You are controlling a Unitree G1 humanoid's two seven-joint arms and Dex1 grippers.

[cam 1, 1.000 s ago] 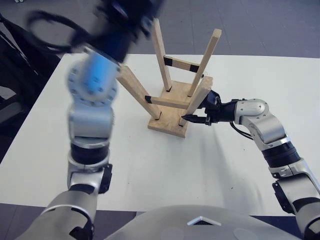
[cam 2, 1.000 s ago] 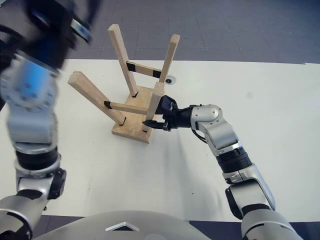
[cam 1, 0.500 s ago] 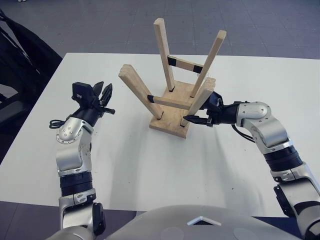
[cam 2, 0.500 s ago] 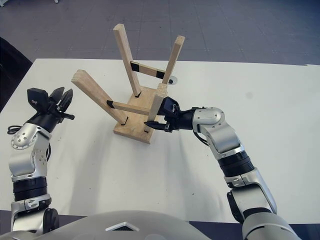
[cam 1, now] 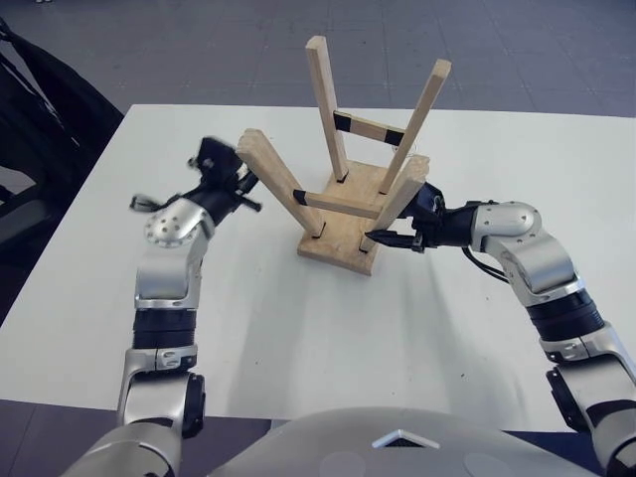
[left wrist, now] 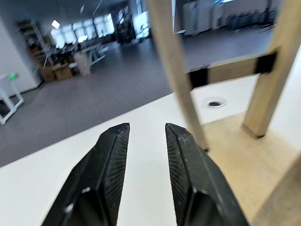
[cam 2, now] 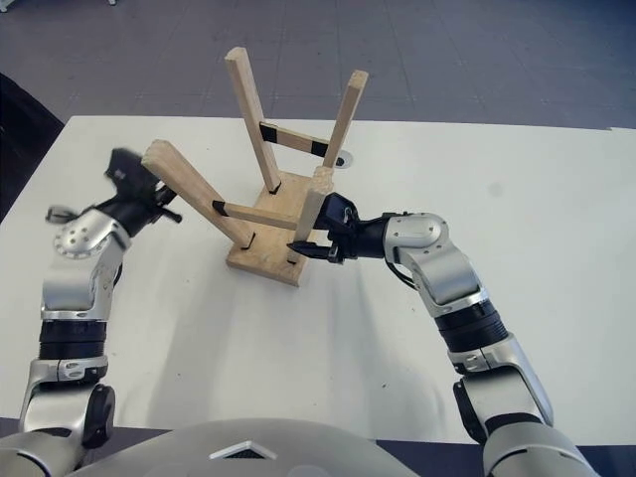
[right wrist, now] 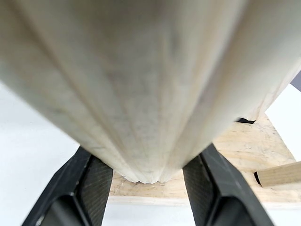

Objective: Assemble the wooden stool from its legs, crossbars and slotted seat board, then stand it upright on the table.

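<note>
Left gripper (left wrist: 146, 127) parted, empty, just beside slanted leg (cam 1: 281, 182). Stool (cam 1: 343, 204) upside down mid-table (cam 1: 298, 328), seat board (cam 1: 333, 253) underneath. Right gripper (cam 1: 390, 237) clamped low on front leg (cam 1: 397, 196). Probably light, stiff wood with loose joints; grip legs near seat.

— What's the room like on your feed?
— I see a white table (cam 1: 298, 328) with a small round hole (cam 2: 341, 159) near its far edge, and grey tiled floor (cam 1: 199, 50) beyond it. A dark shape (cam 1: 40, 109) stands off the table's left side; I can't tell what it is.
— Anything farther out?
— From the left wrist I get a long hall: bright windows (left wrist: 101, 26) at the far end, a ceiling light (left wrist: 55, 24), shelves (left wrist: 33, 35) by a white wall (left wrist: 11, 61), and cluttered benches (left wrist: 89, 52).
</note>
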